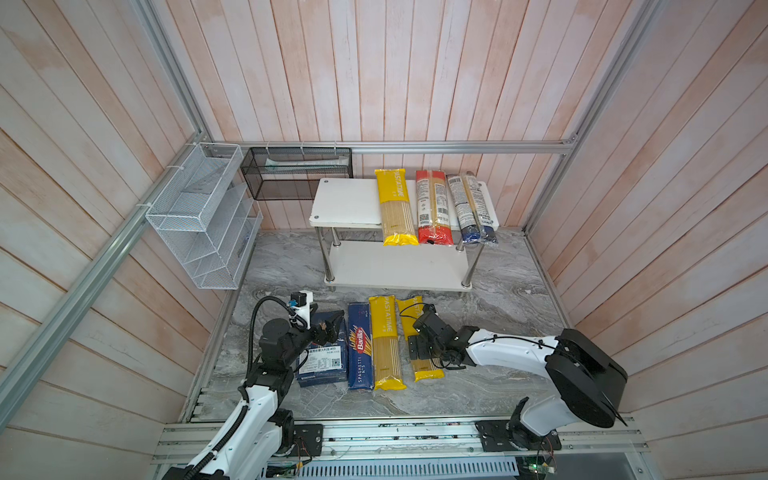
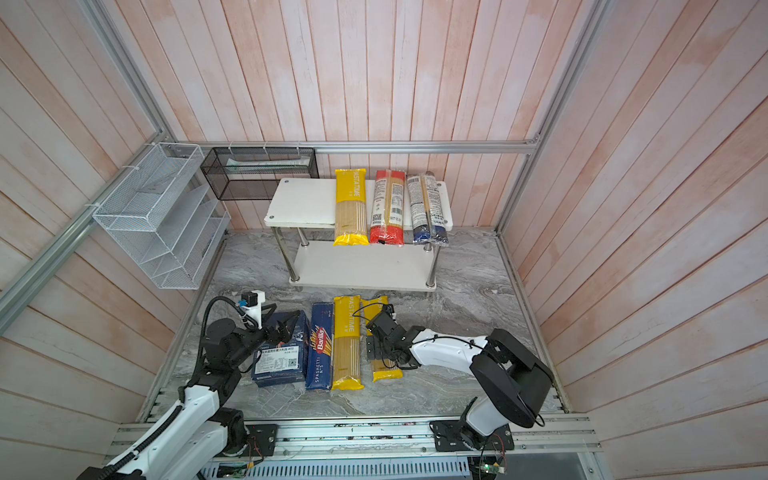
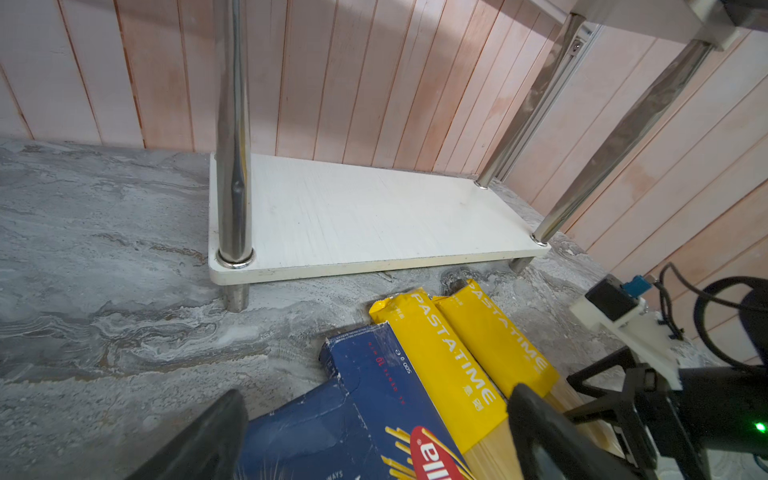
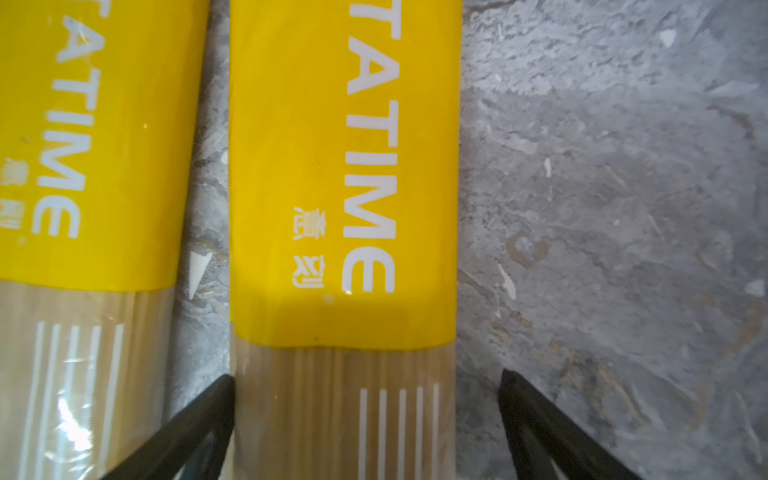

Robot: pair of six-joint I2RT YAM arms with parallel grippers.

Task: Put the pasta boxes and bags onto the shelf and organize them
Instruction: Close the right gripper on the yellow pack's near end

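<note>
Yellow PASTATIME bag (image 4: 345, 166) lies on the counter (image 1: 507, 299) between the right tool's (image 4: 365, 374) spread fingers (image 4: 199, 419), a second PASTATIME bag (image 1: 386, 345) just beside. Next come two Barilla boxes: spaghetti box (image 1: 359, 353), then wide box (image 1: 324, 370) under the left tool (image 3: 378, 392), also spread. Beyond both tools the shelf's (image 1: 345, 199) top board carries three: yellow bag (image 1: 395, 208), red-ended bag (image 1: 433, 208), blue-ended bag (image 1: 473, 208). Black mesh basket (image 1: 297, 191) holds a pale packet (image 1: 307, 164).

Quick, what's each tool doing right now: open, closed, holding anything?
Left tool: open, empty, over the wide box.
Right tool: open, straddling a yellow bag, not gripping it.
</note>
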